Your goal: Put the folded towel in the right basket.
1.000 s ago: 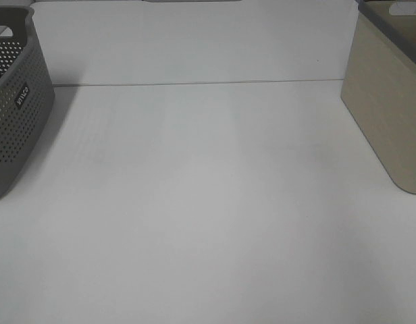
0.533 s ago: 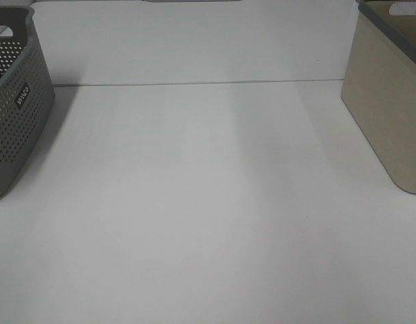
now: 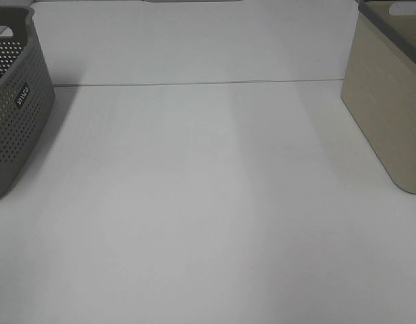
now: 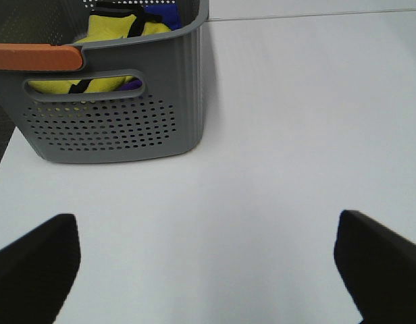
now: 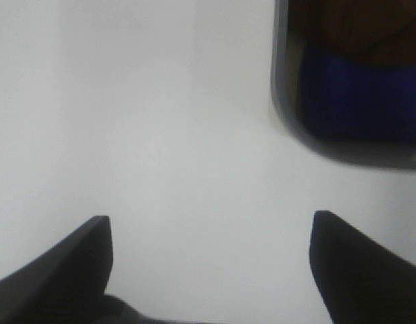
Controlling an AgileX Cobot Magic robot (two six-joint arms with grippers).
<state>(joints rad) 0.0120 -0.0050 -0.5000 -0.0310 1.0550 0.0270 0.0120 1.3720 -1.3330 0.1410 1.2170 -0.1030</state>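
Observation:
The beige right basket [image 3: 387, 101] with a grey rim stands at the table's right edge. In the blurred right wrist view its rim [image 5: 289, 128] shows, with a blue cloth-like thing [image 5: 360, 94] inside; I cannot tell whether it is the folded towel. My right gripper [image 5: 211, 223] is open and empty above the table beside this basket. My left gripper [image 4: 206, 223] is open and empty in front of the grey perforated basket [image 4: 120, 115]. Neither gripper shows in the exterior view.
The grey perforated left basket [image 3: 15, 101] stands at the table's left edge and holds yellow cloth [image 4: 113, 30] and something blue [image 4: 169, 13]. An orange handle [image 4: 36, 57] lies along its rim. The white table [image 3: 208, 202] runs between the baskets.

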